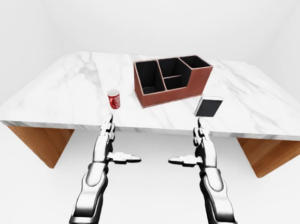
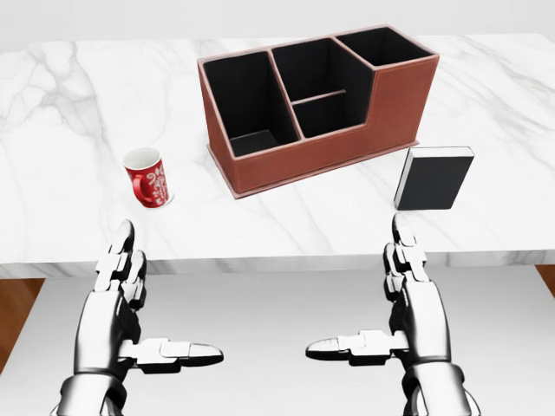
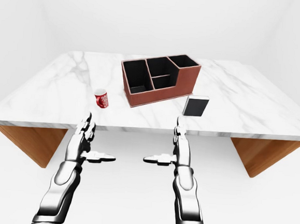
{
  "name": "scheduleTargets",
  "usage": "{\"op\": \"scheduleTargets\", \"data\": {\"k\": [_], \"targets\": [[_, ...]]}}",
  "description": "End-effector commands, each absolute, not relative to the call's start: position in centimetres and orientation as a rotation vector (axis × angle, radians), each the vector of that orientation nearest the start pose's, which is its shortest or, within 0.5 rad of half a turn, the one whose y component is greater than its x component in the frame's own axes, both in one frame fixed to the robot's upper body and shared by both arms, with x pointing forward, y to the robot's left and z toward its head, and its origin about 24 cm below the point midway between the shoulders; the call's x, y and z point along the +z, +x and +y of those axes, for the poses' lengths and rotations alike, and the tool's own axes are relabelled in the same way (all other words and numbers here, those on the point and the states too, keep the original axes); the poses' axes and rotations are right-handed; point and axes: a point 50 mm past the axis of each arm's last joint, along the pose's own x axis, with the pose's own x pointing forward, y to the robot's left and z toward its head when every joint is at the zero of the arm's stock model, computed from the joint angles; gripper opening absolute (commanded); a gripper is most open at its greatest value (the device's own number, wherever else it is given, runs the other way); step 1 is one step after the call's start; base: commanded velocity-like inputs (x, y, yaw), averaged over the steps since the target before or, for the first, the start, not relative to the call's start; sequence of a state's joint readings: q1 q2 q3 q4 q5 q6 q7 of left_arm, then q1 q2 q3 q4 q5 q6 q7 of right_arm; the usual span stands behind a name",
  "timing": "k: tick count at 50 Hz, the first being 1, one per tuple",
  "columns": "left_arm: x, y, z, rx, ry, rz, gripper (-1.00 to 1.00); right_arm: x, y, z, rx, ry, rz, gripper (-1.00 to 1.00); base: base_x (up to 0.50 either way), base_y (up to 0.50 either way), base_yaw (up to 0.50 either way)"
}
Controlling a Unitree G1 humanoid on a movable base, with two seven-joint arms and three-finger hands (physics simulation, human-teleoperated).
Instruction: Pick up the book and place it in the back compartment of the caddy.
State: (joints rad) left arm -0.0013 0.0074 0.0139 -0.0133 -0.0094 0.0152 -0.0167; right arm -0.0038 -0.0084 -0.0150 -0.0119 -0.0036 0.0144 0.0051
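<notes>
A black book [image 2: 433,178] with a white page edge stands upright on the marble table [image 2: 286,221], just right of the caddy. The brown leather caddy [image 2: 317,102] has black compartments and sits angled at the head view's top middle. My right hand [image 2: 395,303] hovers open at the table's near edge, straight under the book, thumb pointing left. Level with it at the lower left, my left hand [image 2: 139,303] is also open, with its thumb pointing right. Neither hand touches anything.
A red mug [image 2: 147,177] with white patterns stands left of the caddy. The table's near edge [image 2: 277,262] runs behind the fingers of both hands. Wooden table legs [image 1: 41,142] show under both ends in the left-eye view.
</notes>
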Motion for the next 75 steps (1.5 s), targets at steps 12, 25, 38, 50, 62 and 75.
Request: {"op": "scheduleTargets", "data": {"k": [12,25,38,50,62,75], "targets": [[11.7,25.1,16.2,-0.006,-0.015,-0.27,1.0,11.5,25.1,-16.4,-0.031,-0.045,-0.263,1.0,0.0,0.0,0.0],[19.1,23.7,17.5,0.026,0.011,-0.604,1.0,20.2,22.8,-17.6,-0.045,-0.01,-0.66,1.0,0.0,0.0,0.0],[21.7,22.9,17.9,0.033,0.016,-0.727,1.0,23.4,21.2,-17.9,-0.036,-0.014,-0.828,1.0,0.0,0.0,0.0],[22.5,22.5,18.0,0.034,0.014,-0.769,1.0,25.8,19.2,-17.5,0.02,-0.085,-0.973,1.0,0.37,0.0,0.0],[22.5,22.5,18.0,0.033,0.016,-0.767,1.0,26.1,19.2,-17.9,0.007,-0.126,-0.983,1.0,0.5,0.0,0.0],[22.5,22.4,17.9,0.031,0.017,-0.77,1.0,26.2,19.0,-17.8,0.008,-0.136,-0.991,1.0,0.5,0.0,0.0]]}}
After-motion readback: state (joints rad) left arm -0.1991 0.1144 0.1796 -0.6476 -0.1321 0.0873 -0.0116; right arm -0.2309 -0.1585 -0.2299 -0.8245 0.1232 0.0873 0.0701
